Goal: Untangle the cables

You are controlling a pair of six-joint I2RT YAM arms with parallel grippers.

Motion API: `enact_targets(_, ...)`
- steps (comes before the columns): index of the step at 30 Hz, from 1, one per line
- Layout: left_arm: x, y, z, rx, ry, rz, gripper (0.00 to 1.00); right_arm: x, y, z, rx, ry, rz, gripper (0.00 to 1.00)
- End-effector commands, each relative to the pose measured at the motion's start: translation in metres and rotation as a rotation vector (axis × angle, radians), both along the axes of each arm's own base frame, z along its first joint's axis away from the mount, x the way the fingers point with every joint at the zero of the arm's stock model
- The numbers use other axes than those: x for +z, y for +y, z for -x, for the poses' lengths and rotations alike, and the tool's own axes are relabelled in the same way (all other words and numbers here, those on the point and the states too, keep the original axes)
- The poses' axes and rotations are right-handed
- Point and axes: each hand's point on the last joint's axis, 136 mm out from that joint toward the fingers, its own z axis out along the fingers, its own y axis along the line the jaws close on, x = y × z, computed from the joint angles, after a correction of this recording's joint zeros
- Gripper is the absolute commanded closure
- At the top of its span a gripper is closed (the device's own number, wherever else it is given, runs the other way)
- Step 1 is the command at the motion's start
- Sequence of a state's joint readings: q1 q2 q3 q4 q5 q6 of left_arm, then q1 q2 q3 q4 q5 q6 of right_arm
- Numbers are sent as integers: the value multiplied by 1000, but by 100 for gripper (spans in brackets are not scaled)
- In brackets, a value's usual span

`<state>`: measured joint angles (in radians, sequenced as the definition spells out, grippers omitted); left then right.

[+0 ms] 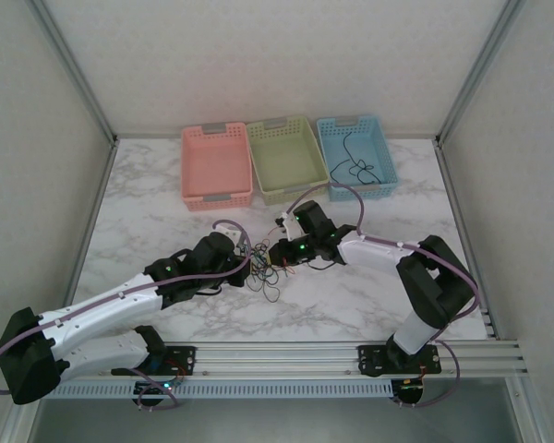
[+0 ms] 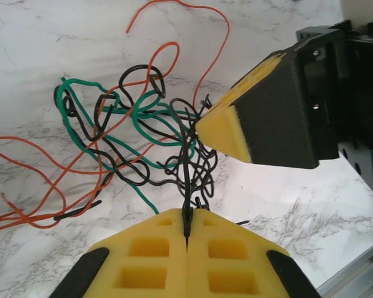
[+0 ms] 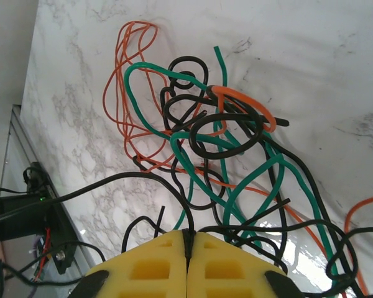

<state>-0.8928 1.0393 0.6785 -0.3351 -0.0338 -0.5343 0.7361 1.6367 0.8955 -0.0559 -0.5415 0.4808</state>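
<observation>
Left gripper point(image 2: 188, 216) clamps a black strand; right gripper point(image 3: 188, 236) pinches another; the cables point(image 1: 270, 269) lie knotted on the table point(image 1: 369, 309) between them; opposed grips probably serve to pull the tangle apart.

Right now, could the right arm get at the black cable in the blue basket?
Probably, but not at once: the blue basket sits open beyond it, yet the right end effector is shut on a black tangle cable and must let go first.

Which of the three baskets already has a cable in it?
The blue basket, rightmost: a black cable lies inside; the pink basket and green basket show none.
</observation>
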Motion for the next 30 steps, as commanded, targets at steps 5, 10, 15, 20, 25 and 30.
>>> enact_targets(5,-5,12,-3,31,-10,-47,100,13,-5,-2,8,-67,25,76)
enact_targets(10,-6,11,-2,28,-7,-43,100,15,-5,-1,3,-68,17,74)
enact_targets(15,-7,11,-2,26,-6,-45,100,20,-5,0,-2,-68,7,83)
enact_targets(20,-7,11,-3,29,-9,-43,100,24,-5,-1,-3,-72,1,96)
enact_targets(25,-5,15,-6,49,-21,-60,100,28,-11,-2,-9,-104,26,100)
enact_targets(30,1,41,-13,148,-54,-134,100,30,-30,-10,-47,-144,96,100)
